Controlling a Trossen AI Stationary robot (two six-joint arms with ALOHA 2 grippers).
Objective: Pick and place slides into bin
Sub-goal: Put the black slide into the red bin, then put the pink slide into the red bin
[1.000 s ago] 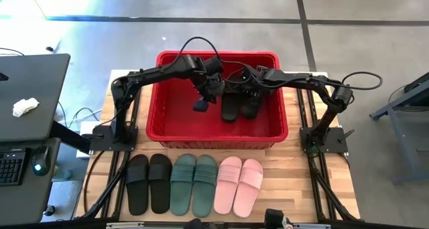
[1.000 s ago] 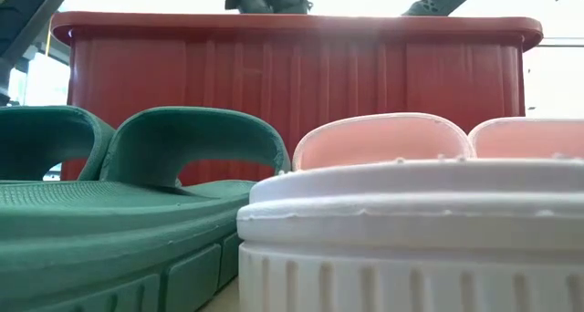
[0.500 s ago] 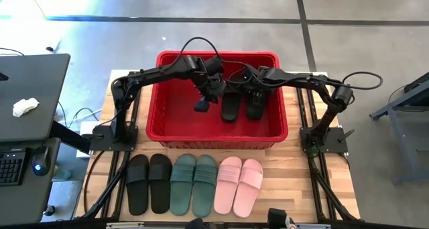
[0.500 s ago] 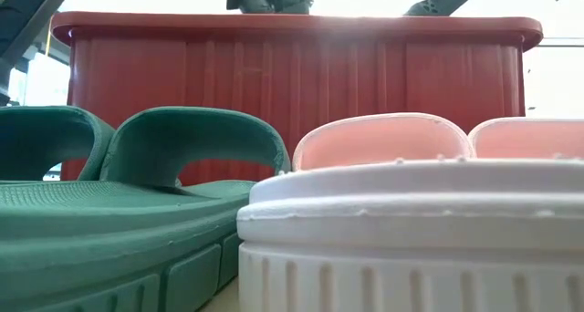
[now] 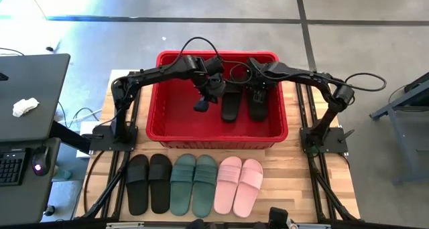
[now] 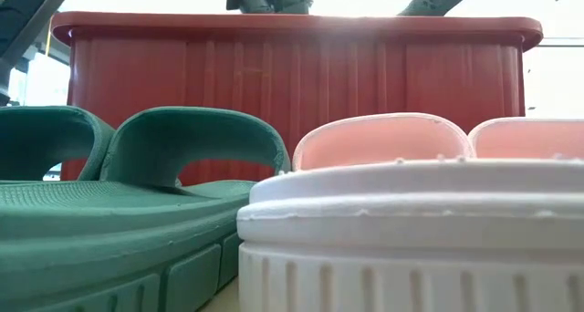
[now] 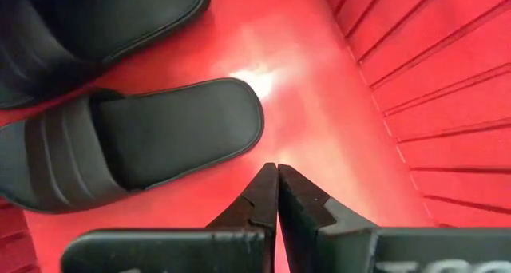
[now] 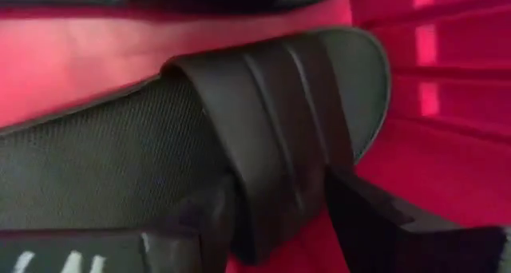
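Bin at the far half of the table, red, thick rim, two black sandals lying flat on its floor side by side: one nearer the middle, one toward the right wall. Six more wait in a row on the wood at the near edge: black pair, green pair, pink pair.

Right gripper inside the bin, fingers part open to either side of the right-hand black sandal's strap; the sandal sits on the floor, so this looks like a release in hand rather than a carry, though I cannot tell if the pads touch the strap. Left gripper high above the bin floor, fingers pressed together and holding nothing, tip just off the toe of the other black sandal.

Step, as judged: first pair is down. Next move calls for the right arm to lift straight up clear of the strap, then over the near rim toward the row.

Room: left half of the bin floor is bare red. Both arms crowd the bin's middle, near each other; rising one at a time would be safer. The row lies just beside the bin's near wall, little gap.
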